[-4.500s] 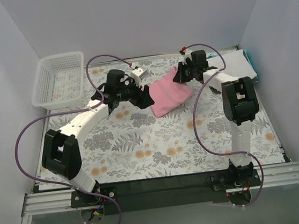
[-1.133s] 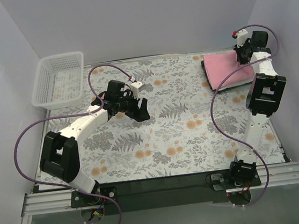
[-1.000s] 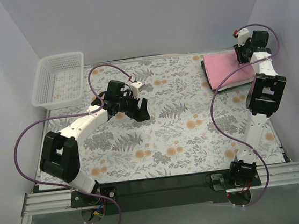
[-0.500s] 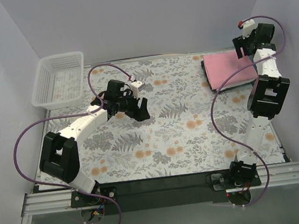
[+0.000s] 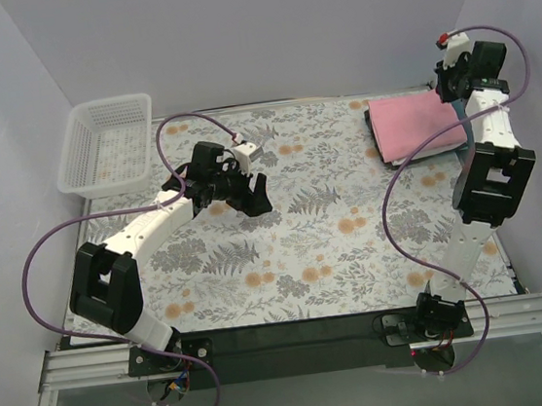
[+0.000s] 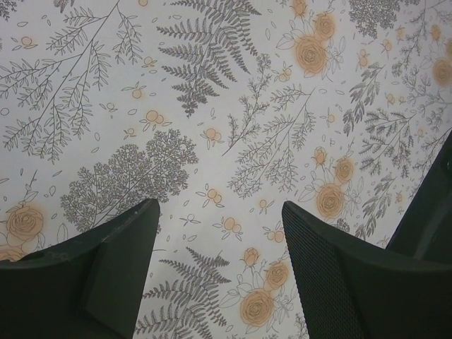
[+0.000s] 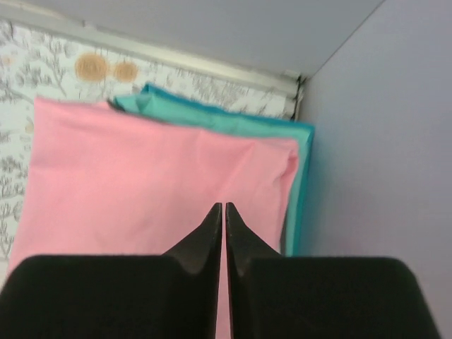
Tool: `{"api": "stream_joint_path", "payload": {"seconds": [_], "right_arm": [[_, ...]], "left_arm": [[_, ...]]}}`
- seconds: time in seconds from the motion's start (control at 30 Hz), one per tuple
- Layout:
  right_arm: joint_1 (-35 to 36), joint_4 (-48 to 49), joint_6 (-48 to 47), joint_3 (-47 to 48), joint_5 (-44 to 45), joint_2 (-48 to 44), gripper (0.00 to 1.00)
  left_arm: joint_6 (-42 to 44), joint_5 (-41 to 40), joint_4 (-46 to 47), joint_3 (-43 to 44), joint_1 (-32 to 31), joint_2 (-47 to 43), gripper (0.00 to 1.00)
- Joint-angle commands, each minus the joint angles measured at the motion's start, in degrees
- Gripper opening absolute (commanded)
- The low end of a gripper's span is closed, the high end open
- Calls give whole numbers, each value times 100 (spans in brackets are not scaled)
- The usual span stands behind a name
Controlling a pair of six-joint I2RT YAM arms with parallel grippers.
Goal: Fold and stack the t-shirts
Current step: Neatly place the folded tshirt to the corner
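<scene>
**Pink shirt lay folded on the pile in the far right corner**

The pink t-shirt [image 5: 415, 128] sat as a flat, folded rectangle at about 1 o'clock on the floral tablecloth [image 5: 305, 243], close to the back wall and the right-hand wall. From above, its long axis ran roughly from 9 to 3 o'clock, with the right end tilted slightly toward the back. It rested on another folded shirt, and the wrist camera showed that teal t-shirt [image 7: 233, 121] peeking out along the far edge and the right edge. A dark edge also showed under the pink one's left side.

The right gripper [image 5: 450, 85] hung over the stack's far right corner, at the 2 o'clock end of the pink cloth. Its two fingertips [image 7: 214, 215] were pressed together with nothing between them, and the pink fabric lay smooth below.

The left gripper [image 5: 254, 197] was well apart from the shirts, near the middle of the table and a little toward 10 o'clock. Its fingers [image 6: 332, 275] were spread wide over bare tablecloth and held nothing.

A white mesh basket [image 5: 106, 143] stood at the 10 o'clock corner.
</scene>
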Motion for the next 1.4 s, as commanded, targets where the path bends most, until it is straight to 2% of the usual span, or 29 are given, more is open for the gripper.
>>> {"api": "stream_joint_path", "payload": {"seconds": [0.0,0.27,0.6,0.8,1.0,1.37], "right_arm": [[-144,-388,0,-502,65,-99,9],[-285,-283,-369,-722,856,358,4],[-320,157,-247,-276,1191,437,6],[-303,516,17,-256,550,244,8],[-285,535,385,147,-74,506,8],[-224,649,763,1114,-109,1474,7]], "left_arm": [[-52,0,29,104,39,-323,65],[-34,-53,55,16,39,-411,65],[62,-36,46,-19,83,-384,65],[71,-9,29,34,74,-323,65],[89,52,38,78,74,-200,65],[80,52,29,34,101,-85,65]]}}
